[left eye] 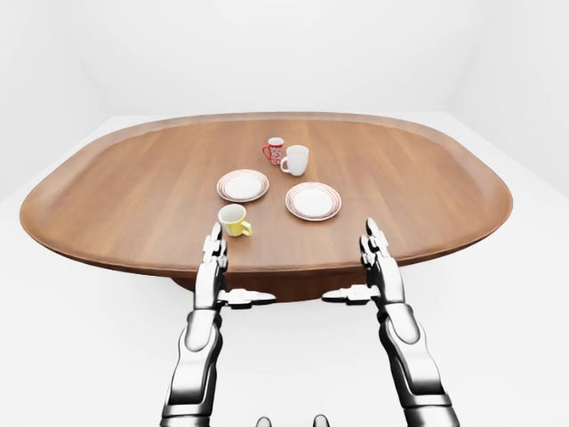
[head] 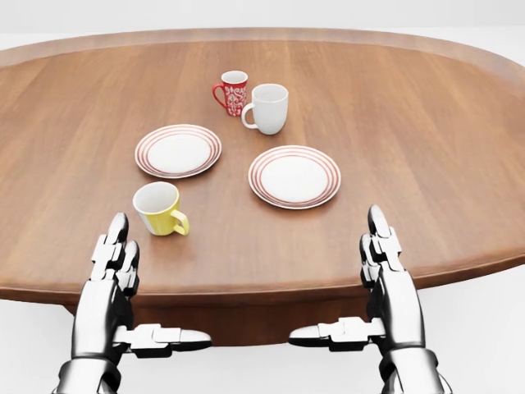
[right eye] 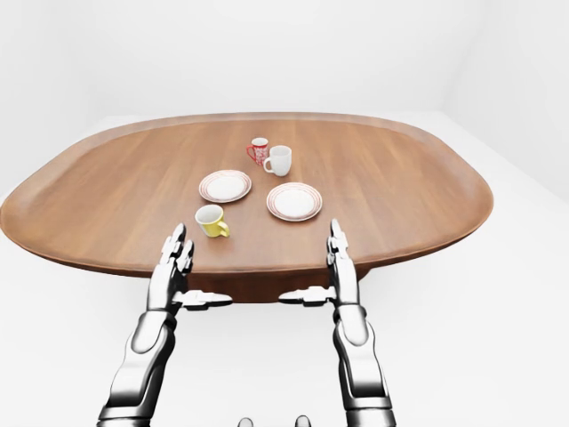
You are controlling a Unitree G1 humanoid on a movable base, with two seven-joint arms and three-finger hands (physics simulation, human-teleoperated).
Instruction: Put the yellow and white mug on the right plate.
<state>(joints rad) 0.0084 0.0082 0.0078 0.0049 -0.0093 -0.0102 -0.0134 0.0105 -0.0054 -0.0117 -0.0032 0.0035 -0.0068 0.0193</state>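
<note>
The yellow and white mug (head: 159,208) stands upright on the wooden table (head: 426,139), its handle turned to the lower right. Just above and right of it lies the right plate (head: 294,176), white with red rings and bare. My left hand (head: 116,263) hovers open at the table's near edge, just below and left of the mug, not touching it. Over on the right, my right hand (head: 379,254) is open too, below the right plate, fingers stretched out and thumb pointing inward.
A second red-ringed plate (head: 178,150) lies left of the right one. Above the plates stand a white mug (head: 268,107) and a red patterned mug (head: 232,92). The oval table ends just under my hands; white floor surrounds it.
</note>
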